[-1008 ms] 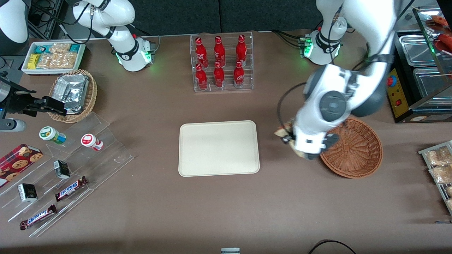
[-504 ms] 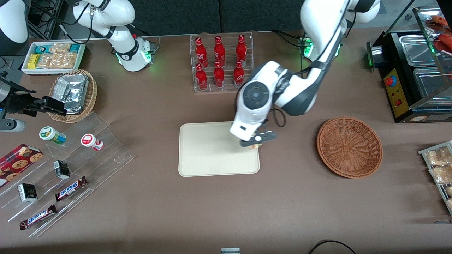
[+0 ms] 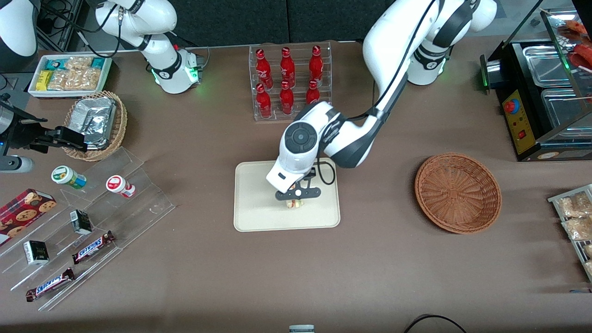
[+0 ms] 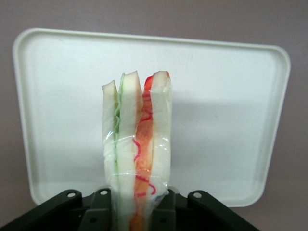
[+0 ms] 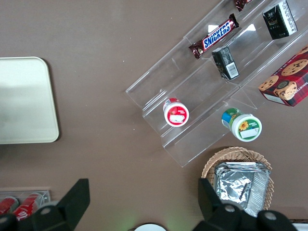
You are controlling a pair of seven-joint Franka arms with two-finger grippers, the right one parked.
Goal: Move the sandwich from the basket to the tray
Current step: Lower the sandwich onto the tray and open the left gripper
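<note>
Looking along the table from the parked arm's end, a white tray of packaged snacks comes 1st, with a tan wicker basket of foil packets nearer the front camera than it. Nearer still stands a clear stepped display carrying 2 small tubs, little dark boxes and 2 Snickers bars, with a red cookie box beside it.

At mid-table, a clear rack holds 6 red cola bottles. Nearer the front camera than the rack lies the cream tray, flat on the brown table. The left arm bends down over it, and its gripper hangs above the tray's middle, on the side toward the working arm. Its fingers are clamped on the sandwich, which the wrist view shows wrapped in clear film, its pale bread slices edge-on with green and red filling between them, and the tray spread out beneath. Whether the sandwich touches the tray surface I cannot tell.

Toward the working arm's end sits the reddish-brown basket, well apart from the tray, with nothing in it. A black warming case with metal pans stands at that end.
</note>
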